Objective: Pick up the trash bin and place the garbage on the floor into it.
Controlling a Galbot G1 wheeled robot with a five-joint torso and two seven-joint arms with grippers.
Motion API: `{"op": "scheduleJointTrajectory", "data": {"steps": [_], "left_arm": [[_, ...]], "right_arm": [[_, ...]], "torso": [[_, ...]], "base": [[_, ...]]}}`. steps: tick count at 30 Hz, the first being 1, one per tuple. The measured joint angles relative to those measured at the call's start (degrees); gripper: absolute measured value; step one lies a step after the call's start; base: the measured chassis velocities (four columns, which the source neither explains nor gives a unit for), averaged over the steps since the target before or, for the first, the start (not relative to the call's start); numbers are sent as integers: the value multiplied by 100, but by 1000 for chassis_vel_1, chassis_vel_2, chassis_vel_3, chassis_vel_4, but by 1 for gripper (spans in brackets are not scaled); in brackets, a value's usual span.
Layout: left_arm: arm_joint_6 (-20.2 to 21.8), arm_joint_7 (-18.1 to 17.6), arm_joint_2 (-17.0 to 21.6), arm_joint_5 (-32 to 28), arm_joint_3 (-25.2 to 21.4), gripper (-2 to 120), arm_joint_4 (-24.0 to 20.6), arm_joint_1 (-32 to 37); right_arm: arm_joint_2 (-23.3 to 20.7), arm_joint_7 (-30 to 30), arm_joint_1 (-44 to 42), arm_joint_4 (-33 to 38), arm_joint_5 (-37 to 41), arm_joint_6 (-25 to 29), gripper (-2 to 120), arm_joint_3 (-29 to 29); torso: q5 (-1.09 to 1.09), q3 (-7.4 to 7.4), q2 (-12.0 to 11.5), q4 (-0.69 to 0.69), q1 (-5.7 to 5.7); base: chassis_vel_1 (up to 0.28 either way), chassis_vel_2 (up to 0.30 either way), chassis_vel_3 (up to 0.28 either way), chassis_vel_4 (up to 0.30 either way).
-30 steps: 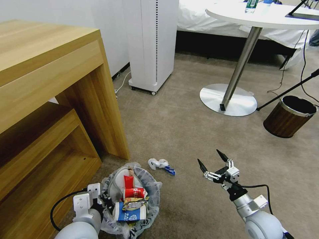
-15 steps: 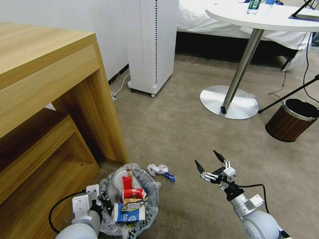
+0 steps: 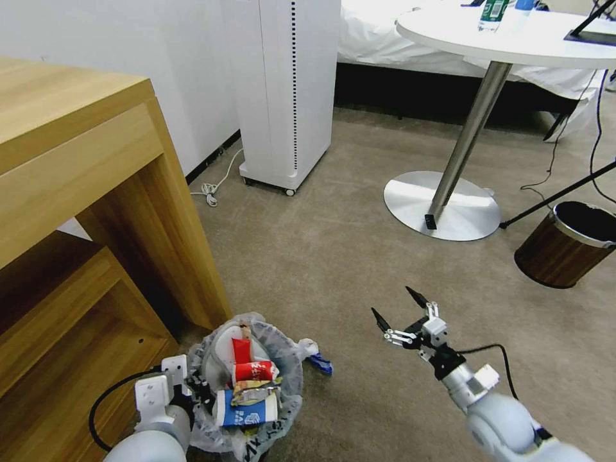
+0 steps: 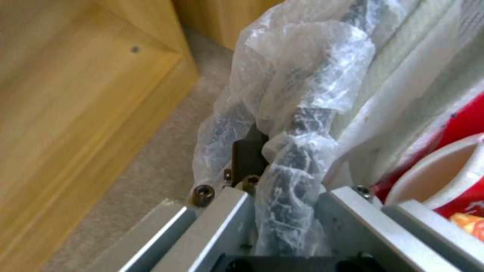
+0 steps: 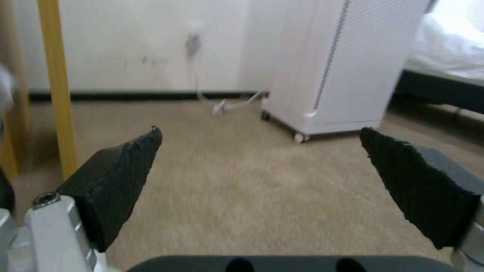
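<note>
The left tool (image 4: 282, 196) pinches the rim of the small black bag-lined trash bin (image 3: 247, 391). The spread right tool (image 3: 401, 314) hangs nearer the blue-white scrap (image 3: 319, 364), which lies on the beige carpet floor (image 3: 359, 256) just beside the bin, to that tool's left.

The trash bin (image 3: 247, 391) sits low on the left of the floor (image 3: 333, 256), just before the corner of the wooden desk (image 3: 96, 212), with garbage (image 3: 253, 385) inside it. The left gripper (image 3: 196, 391) is at its left rim; the right gripper (image 3: 399, 311) hangs to its right, apart. Farther back stand a tall appliance (image 3: 292, 90) and, rightward, a round table (image 3: 513, 38) and a wood-grain bin (image 3: 568, 244).
</note>
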Motion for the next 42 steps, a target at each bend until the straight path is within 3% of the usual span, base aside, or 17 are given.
{"op": "scheduleJointTrajectory", "data": {"steps": [7,17,24,28,36,42], "left_arm": [[-99,-173,-70,-93,-63,0,-10,25],[-146,-267,-98,-76,-44,0,29,8],[-148,-265,-198,-5,-85,0,42,76],[-139,-264,-274,7,-119,0,43,119],[-86,-267,-364,5,-192,0,-69,262],[-82,-257,-379,105,-219,0,-111,427]], "right_arm": [[-373,-299,1008,-680,140,-8,100,-913],[-347,-1244,2324,-1577,382,-138,100,-1715],[117,-2055,3717,-2462,638,-137,100,-2941],[324,-2470,3974,-2735,805,-138,100,-3364],[756,-2649,4204,-3187,762,-107,100,-3919],[1357,-2922,4706,-4176,702,2,100,-4362]], "torso": [[0,0,0,-2,0],[0,0,0,-4,0],[0,1,0,0,0],[-1,0,0,-3,-1],[0,-1,0,-2,-1],[0,0,-1,-2,-1]], "base": [[0,0,0,0],[0,0,0,0],[0,0,0,0],[0,0,0,0],[0,0,0,0],[0,0,0,0]]}}
